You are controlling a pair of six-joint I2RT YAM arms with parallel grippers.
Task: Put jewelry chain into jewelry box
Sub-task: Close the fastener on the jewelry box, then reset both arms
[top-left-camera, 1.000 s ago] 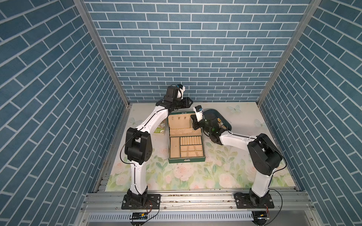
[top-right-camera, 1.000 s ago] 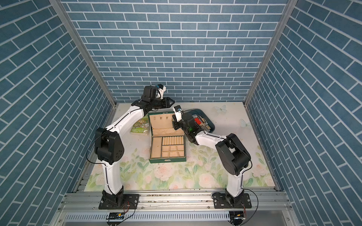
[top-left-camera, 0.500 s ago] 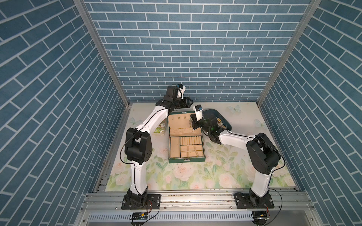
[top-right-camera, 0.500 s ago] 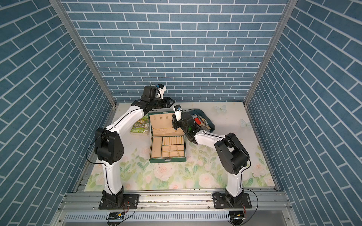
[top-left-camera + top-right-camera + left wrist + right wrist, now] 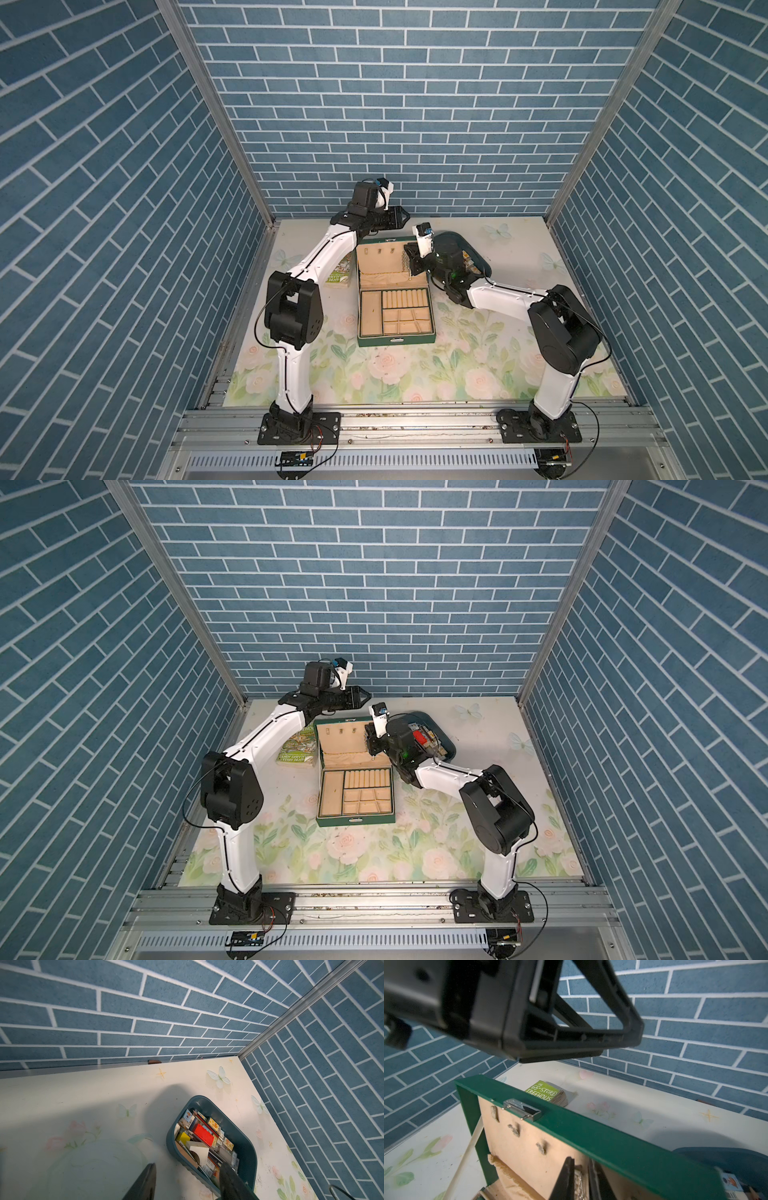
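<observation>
Since a second ago both arms have hardly moved in both top views; the small change is at the right tool (image 5: 580,1162), whose jaws now stand a little apart. The jewelry chain (image 5: 579,1185) hangs loose in this narrow gap, in front of the beige inside of the upright lid (image 5: 612,1142) of the jewelry box (image 5: 395,341), which sits in the middle of the surface, nearer its far edge. I judge that the release is starting, so the chain should stay hanging from a hook inside the lid. The left tool (image 5: 187,1167) hovers above the lid's top edge, jaws well apart and empty.
</observation>
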